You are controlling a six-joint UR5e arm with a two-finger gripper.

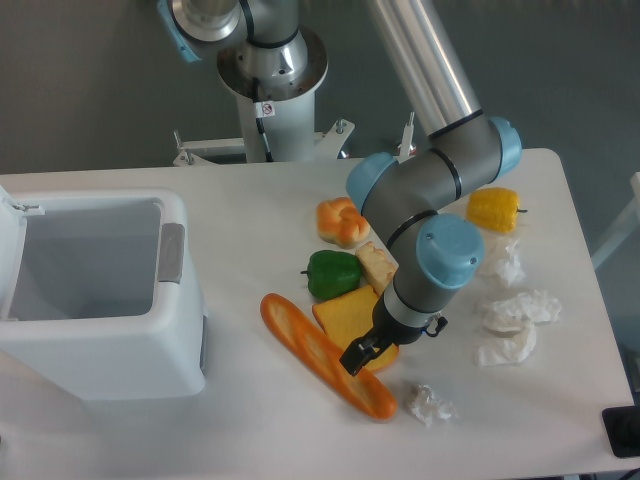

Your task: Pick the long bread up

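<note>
Long bread (325,355) lies flat on the white table (250,430), long axis on a diagonal: upper-left end near the white bin (100,290), lower-right end toward the crumpled white paper (430,404). Paler slashes face up. Gripper (357,357) sits low over the bread's lower-right half, fingertips at or just off its right flank, right where the flat yellow-orange bread slice (345,318) butts against the loaf. Jaw state: open; fingers read as one dark shape from this view, and contact with the bread cannot be confirmed. Key relation: the loaf's middle lies just left and slightly up from the fingertips, so the jaws are off-centre toward the lower-right end and toward the slice side. Judgement: a good pinch would want the fingers straddling the loaf across its narrow width, square to the diagonal axis; whether they are so aligned is not resolvable here. Risk: catching the slice edge along with, or instead of, the loaf. Beyond the slice from the bread: green pepper (333,273), a pale block (376,266) partly behind the arm, round orange bun (341,221). Farther right of the bread: yellow pepper (494,209) and more paper wads (515,325).
</note>
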